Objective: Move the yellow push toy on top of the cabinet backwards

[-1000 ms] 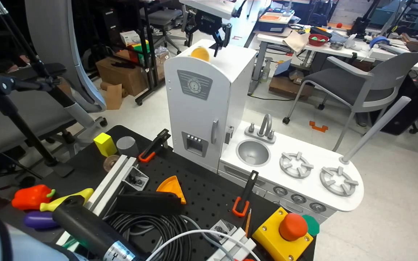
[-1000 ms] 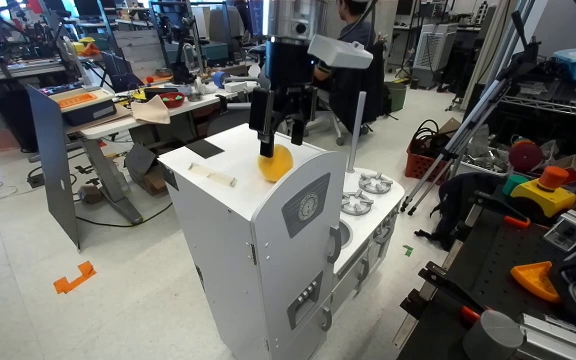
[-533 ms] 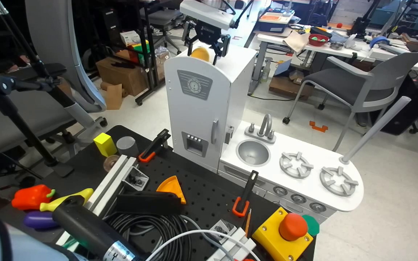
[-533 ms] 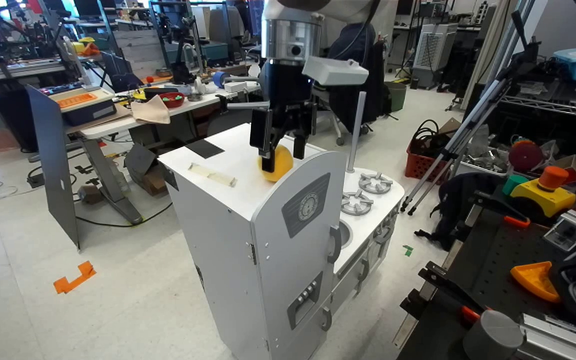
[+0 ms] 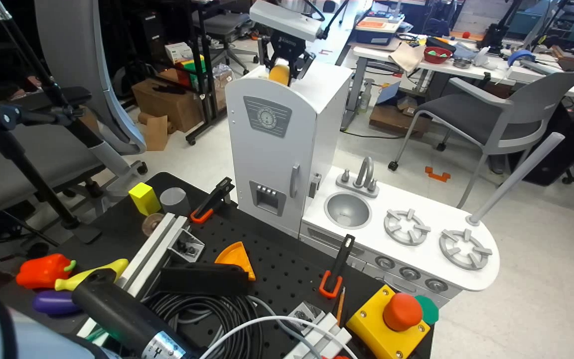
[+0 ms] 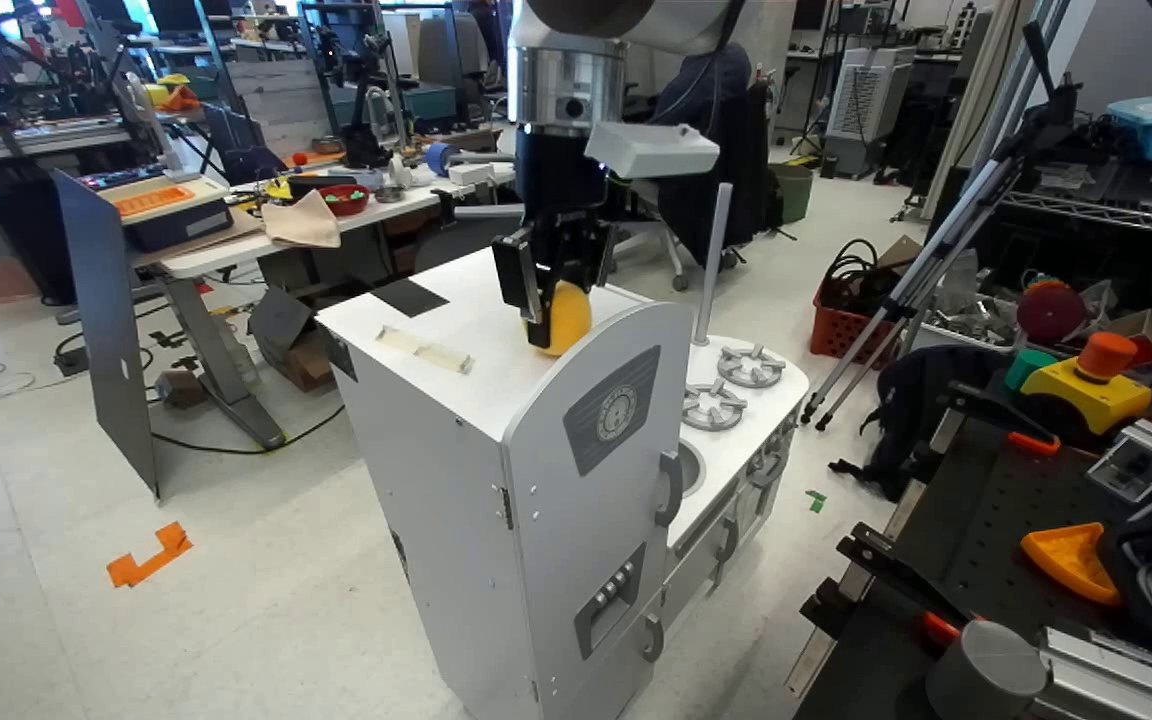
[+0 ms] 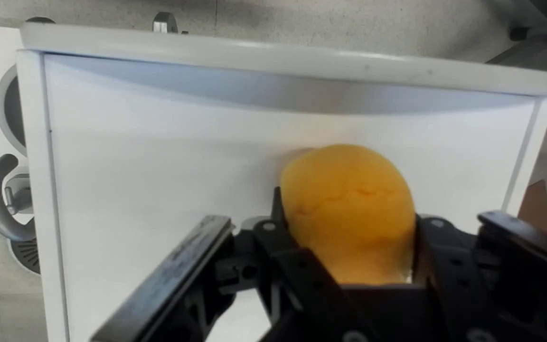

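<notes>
The yellow push toy (image 7: 344, 190), a rounded yellow-orange lump with fine creases, fills the space between my black fingers in the wrist view. Pressed from both sides, it is caught by my gripper (image 6: 562, 320), which is shut on it. In an exterior view the toy (image 5: 279, 74) shows just behind the arched front top of the white cabinet (image 5: 262, 154). It sits low at the cabinet's top surface; whether its underside touches is hidden. One fingertip is partly covered by the toy.
The raised curved front edge (image 7: 273, 57) of the cabinet top runs close to the toy. A tape strip (image 6: 424, 350) and a dark patch (image 6: 410, 297) lie on the top. Beside the cabinet stands the lower counter with a sink (image 5: 348, 209) and two burners.
The arm has come down over the toy, and the fingers have closed on it from both sides. The toy has shifted slightly sideways and looks narrower between them.
</notes>
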